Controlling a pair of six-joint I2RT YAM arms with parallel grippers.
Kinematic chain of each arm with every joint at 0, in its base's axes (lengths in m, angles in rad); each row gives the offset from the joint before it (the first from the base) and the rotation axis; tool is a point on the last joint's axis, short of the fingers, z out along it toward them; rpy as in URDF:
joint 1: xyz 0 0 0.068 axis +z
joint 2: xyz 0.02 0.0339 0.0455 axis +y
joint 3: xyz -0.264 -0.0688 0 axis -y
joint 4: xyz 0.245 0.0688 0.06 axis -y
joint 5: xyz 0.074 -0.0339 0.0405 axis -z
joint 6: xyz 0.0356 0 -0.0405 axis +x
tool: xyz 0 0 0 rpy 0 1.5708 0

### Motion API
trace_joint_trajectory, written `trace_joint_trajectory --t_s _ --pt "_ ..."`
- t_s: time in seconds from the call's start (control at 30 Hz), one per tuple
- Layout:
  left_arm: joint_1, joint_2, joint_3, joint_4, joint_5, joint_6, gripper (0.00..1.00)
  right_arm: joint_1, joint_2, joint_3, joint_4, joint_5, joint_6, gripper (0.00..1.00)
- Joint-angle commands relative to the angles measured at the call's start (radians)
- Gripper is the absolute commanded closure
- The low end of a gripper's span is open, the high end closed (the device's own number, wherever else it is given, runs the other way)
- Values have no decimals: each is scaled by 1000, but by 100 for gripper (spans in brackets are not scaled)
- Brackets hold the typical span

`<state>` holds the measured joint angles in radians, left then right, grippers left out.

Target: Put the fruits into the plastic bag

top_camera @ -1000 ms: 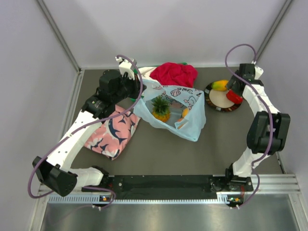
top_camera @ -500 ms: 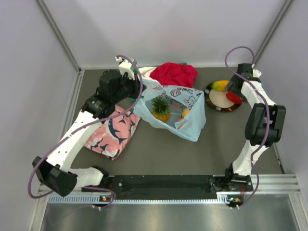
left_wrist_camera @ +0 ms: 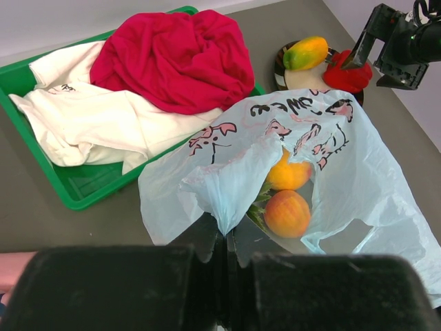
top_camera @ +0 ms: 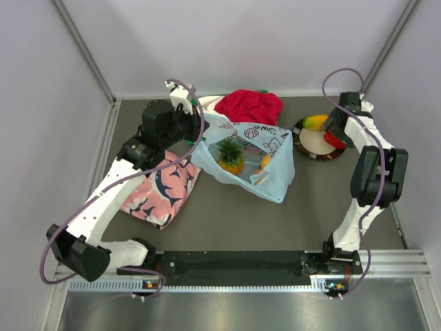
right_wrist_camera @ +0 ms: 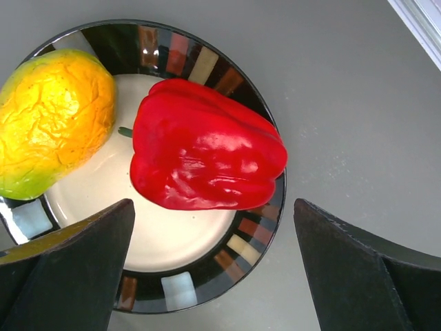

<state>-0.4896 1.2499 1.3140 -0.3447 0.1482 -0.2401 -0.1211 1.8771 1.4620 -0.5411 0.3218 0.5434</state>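
Note:
The light-blue plastic bag (top_camera: 274, 157) lies open at mid-table, with a pineapple (top_camera: 230, 156) and a peach (left_wrist_camera: 287, 214) inside. My left gripper (left_wrist_camera: 226, 238) is shut on the bag's back left edge and holds it up. A yellow-orange mango (right_wrist_camera: 55, 124) and a glossy red pepper (right_wrist_camera: 207, 155) rest on a striped plate (right_wrist_camera: 255, 231) to the right of the bag. My right gripper (right_wrist_camera: 212, 207) hangs just above the pepper, open wide. Its fingers (right_wrist_camera: 76, 269) stand either side of the plate's near rim and touch nothing.
A green tray (left_wrist_camera: 76, 189) with red and white clothes sits behind the bag. A pink shark-print cloth (top_camera: 162, 186) lies to the bag's left, under my left arm. The right wall runs close to the plate (top_camera: 313, 155).
My right gripper has shifted slightly over the plate and its jaws have spread a little wider. The left gripper and the bag have not moved.

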Motion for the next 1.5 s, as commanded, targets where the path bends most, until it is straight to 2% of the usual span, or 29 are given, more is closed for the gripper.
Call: trace_joint_trajectory --t_s 0.0,0.97,1.47 --pt "2 -26 14 30 -4 10 100 -15 11 47 50 -24 7 2" --pt "0 -29 16 26 -4 13 100 -34 71 78 58 -21 38 1" --pt "0 -27 18 27 -4 15 100 -41 105 69 75 -46 32 3"
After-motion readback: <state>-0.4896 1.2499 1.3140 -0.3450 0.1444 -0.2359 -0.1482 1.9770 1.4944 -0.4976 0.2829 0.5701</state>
